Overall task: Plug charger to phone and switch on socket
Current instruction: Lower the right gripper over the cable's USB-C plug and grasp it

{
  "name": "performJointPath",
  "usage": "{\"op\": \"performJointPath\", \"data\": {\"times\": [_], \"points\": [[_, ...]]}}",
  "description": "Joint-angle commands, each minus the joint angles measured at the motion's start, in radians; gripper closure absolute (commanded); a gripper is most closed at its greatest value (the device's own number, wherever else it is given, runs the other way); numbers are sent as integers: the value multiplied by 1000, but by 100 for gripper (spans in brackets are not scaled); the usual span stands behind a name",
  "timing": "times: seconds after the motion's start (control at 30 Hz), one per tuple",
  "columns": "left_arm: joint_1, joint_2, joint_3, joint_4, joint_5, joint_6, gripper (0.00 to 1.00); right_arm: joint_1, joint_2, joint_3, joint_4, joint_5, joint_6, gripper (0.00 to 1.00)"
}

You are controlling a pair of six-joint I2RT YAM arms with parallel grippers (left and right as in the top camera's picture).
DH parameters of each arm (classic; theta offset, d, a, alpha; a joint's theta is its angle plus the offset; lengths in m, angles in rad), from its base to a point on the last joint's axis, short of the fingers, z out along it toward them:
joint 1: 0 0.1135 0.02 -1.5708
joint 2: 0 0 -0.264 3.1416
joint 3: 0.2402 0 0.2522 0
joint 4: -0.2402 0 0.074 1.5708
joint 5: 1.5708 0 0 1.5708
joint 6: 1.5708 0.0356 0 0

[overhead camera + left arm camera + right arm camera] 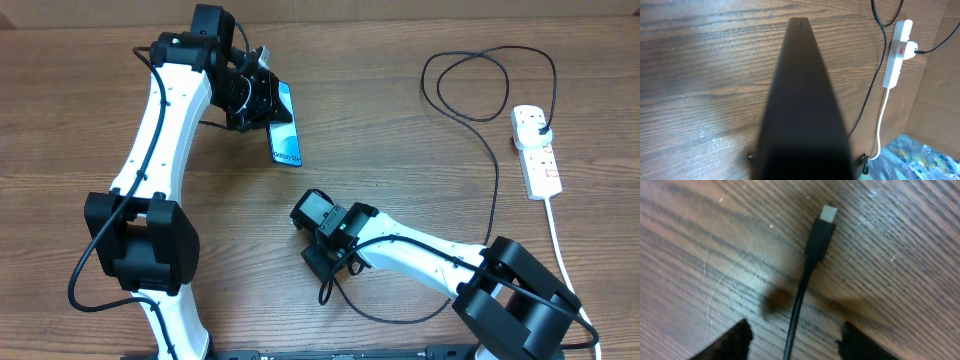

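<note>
Arms, two: left arm (160, 110), right arm (420, 250). Grippers, two: left gripper (258, 95), right gripper (795, 347). Phone (285, 128), one. Charger (497, 175), one: a single black cable, one plug (540, 125), one connector tip (828, 214). Socket (540, 165), one strip, with one white cord (556, 235). Table (400, 100), one. Red switches on the strip: too small to count.

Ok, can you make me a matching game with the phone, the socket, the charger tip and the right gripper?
Things:
1 phone
2 socket
3 charger tip
4 right gripper

States:
A open, holding nothing
B plugged into nothing
C held in the left gripper
D white with red markings

Pairs: 1-C; 2-D; 3-B; 4-A
</note>
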Motion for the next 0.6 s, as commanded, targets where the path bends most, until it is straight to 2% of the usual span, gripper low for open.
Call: {"op": "performJointPath", "data": {"times": [0.0, 0.1, 0.13, 0.23, 0.27, 0.5, 0.57], "points": [[-7, -13, 11, -8, 25, -10, 96, 2, 2, -12, 24, -3, 4, 39], [-7, -13, 11, -15, 24, -6, 96, 2, 2, -12, 42, -2, 4, 40], [-7, -13, 11, -17, 21, -6, 95, 2, 2, -12, 41, -2, 4, 44], [-7, -13, 11, -19, 18, -6, 96, 2, 2, -19, 41, 2, 5, 65], [-7, -13, 11, -19, 18, -6, 96, 2, 2, -25, 42, 7, 9, 68], [-6, -13, 11, -18, -11, -6, 96, 2, 2, -110, 72, 112, 113, 69], [-6, -13, 11, -19, -10, -6, 96, 0, 2, -116, 67, 178, 152, 73]]}}
